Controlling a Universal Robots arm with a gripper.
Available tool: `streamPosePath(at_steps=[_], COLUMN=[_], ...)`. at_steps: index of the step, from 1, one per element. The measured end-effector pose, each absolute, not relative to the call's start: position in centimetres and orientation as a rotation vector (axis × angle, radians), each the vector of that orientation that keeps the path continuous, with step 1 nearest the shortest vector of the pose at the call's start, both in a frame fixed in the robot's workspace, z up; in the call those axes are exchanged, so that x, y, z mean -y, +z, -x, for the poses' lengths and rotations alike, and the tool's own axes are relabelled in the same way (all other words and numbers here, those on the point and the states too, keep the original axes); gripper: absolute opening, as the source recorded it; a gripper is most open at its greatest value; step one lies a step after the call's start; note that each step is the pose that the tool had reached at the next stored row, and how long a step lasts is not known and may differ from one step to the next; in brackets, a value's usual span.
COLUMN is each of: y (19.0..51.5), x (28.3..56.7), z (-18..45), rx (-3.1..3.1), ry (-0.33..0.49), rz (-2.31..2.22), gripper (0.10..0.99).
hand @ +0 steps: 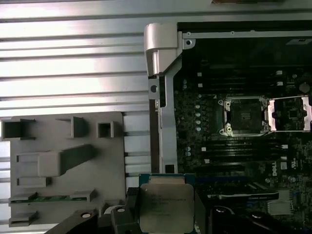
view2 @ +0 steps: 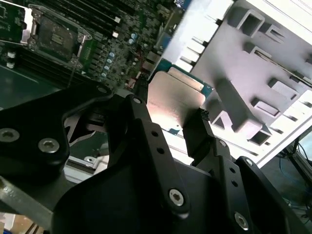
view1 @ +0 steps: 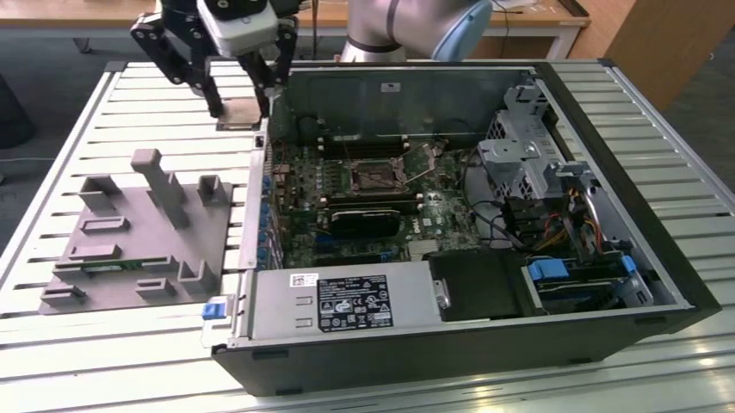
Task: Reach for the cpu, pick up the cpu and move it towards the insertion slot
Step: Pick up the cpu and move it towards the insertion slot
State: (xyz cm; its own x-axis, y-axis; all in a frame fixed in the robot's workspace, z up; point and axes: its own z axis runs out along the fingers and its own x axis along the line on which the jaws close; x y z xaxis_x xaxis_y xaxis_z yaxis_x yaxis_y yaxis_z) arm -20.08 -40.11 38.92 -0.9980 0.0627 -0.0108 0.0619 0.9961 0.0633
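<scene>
While my gripper (view2: 175, 124) hangs above the slatted table (view1: 138, 112), just outside the open pc case (view1: 483, 344), its two black fingers (view2: 202, 134) are pinched on opposite edges of the cpu (view2: 176, 100), which sits lifted off the table betw. the pads w/ its silvery lid showing in both wrist views. It's a thin, stiff, light chip, so weight is no issue; I'd judge the metal lid slick and the underside contacts delicate, so holding it by the rim edges, as I am, looks right, w/ no squeeze on the faces. The hold looks fairly square in the first wrist view, tho the pads cover little of the edge, so a bump could twist it. Just beside me lies the grey fixture tray (hand: 63, 161) w/ a green memory stick (hand: 46, 199) in one groove. Farther off, inside the case on the motherboard (view1: 344, 198), the insertion slot (hand: 242, 116) sits w/ its shiny frame and dark centre, its cover plate (hand: 288, 113) flipped back beside it, well apart from the chip.
</scene>
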Motion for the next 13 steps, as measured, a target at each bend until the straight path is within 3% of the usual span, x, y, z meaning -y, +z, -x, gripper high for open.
streamPosePath(at_steps=[13], y=[38.7], x=[40.1], z=[14.8], rx=[-3.120], ry=[0.098], rz=[-0.097], gripper=[0.537])
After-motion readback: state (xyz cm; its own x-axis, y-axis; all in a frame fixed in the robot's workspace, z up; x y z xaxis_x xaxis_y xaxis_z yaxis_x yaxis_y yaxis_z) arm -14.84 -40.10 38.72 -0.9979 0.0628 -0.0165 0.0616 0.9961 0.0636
